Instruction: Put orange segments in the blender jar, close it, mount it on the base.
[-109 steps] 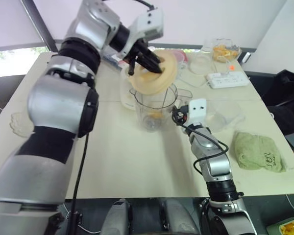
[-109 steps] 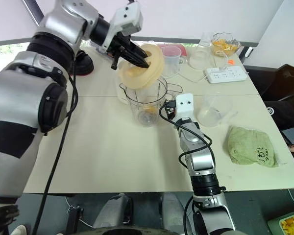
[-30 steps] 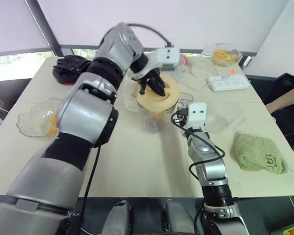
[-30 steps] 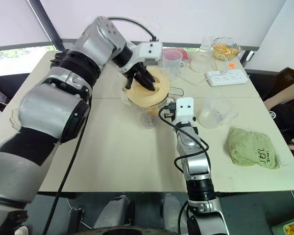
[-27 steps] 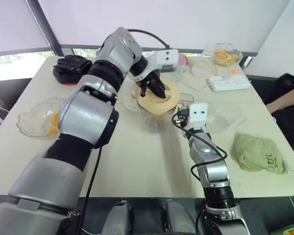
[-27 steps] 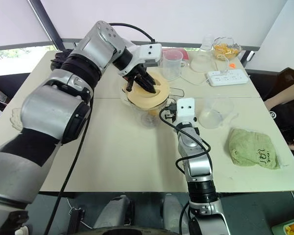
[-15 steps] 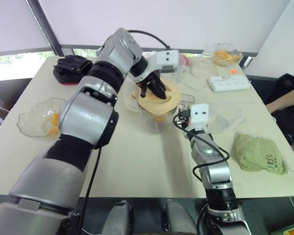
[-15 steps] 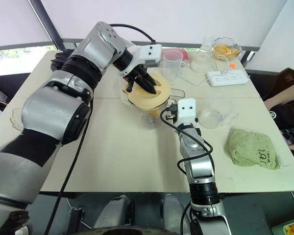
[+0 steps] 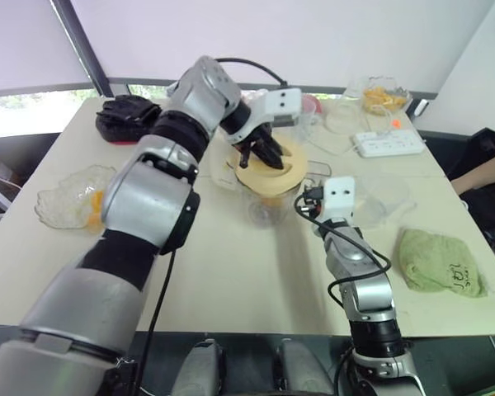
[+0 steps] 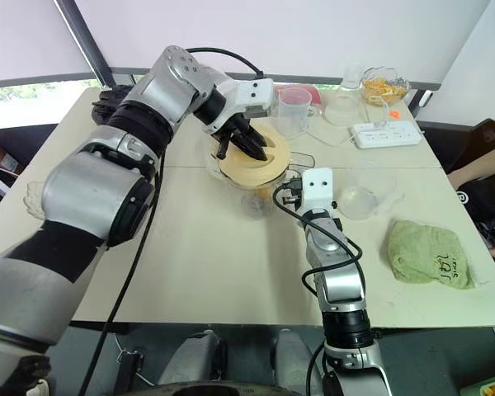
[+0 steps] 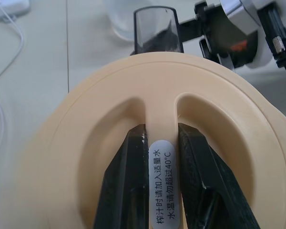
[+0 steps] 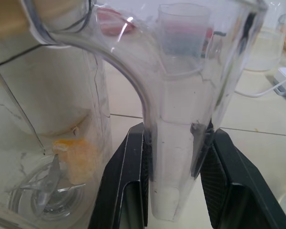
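Observation:
The clear blender jar [image 9: 268, 206] stands mid-table with orange segments [image 12: 78, 155] lying by its metal blade [image 12: 43, 188]. A pale yellow round lid [image 9: 274, 172] lies over the jar's mouth, slightly tilted. My left gripper [image 11: 162, 131] reaches down from above and is shut on the lid's central ridge, one black finger [image 11: 128, 167] on each side. My right gripper [image 12: 176, 138] comes in level from the near side and is shut on the jar's side handle [image 12: 176, 109]. The cream-white base [image 12: 52, 105] stands just behind the jar, seen through its wall.
A clear cup with a pink rim [image 10: 294, 107], a glass bowl of peel scraps [image 9: 384, 91] and a white power strip [image 9: 394, 142] stand at the back right. A green cloth [image 9: 443, 262] lies at the right. A clear dish [image 9: 70, 198] and a black object [image 9: 128, 115] are at the left.
The lid hung tilted above the jar at first and has come down onto its mouth. Over the last second both grippers keep their holds and barely move. The camera has shifted slightly.

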Motion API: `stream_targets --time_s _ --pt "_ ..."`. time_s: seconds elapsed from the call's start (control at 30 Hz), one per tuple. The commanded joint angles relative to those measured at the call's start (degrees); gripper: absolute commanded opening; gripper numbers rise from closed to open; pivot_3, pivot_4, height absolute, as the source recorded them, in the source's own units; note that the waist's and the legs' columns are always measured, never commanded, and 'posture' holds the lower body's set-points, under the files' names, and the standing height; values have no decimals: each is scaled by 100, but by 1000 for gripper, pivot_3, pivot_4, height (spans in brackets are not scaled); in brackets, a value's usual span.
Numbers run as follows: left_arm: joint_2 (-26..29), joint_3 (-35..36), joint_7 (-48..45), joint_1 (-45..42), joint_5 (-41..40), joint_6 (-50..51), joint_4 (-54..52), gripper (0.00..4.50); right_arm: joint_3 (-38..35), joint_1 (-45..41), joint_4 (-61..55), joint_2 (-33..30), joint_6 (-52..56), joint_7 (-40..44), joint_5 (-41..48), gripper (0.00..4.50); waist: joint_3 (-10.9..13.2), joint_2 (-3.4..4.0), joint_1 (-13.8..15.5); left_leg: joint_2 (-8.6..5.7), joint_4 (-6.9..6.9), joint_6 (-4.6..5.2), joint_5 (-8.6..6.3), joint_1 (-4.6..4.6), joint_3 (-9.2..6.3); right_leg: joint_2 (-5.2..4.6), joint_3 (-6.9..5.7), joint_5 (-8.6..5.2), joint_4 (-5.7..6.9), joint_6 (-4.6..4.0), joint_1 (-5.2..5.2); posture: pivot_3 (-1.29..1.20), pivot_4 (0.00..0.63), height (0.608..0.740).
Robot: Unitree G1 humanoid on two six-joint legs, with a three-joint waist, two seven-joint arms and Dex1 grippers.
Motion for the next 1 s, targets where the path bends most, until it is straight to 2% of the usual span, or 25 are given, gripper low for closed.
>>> stream_targets --time_s 0.03,0.47,0.67,1.0 --pt "-17 -67 507 386 129 20 302 275 48 144 -477 -161 58 242 20 877 0 0 55 -3 0 1 -1 0 0 -2 0 0 0 0 0 0 150 740" --pt "104 -232 308 448 287 -301 303 275 34 198 -461 -251 109 342 119 877 0 0 68 -13 0 3 -2 0 -6 -6 0 -2 -3 4 3 0 150 740" --pt "122 -554 58 435 520 -798 309 275 71 328 -582 -15 55 131 74 877 -1 -1 47 -13 0 3 -2 2 -9 -5 0 -2 -4 4 5 0 150 740" --pt "-30 -377 465 223 301 -1128 328 275 76 685 -826 293 -51 -206 -35 877 -1 -1 49 -13 -5 3 -2 5 -15 -2 0 -3 -9 4 9 0 150 740"
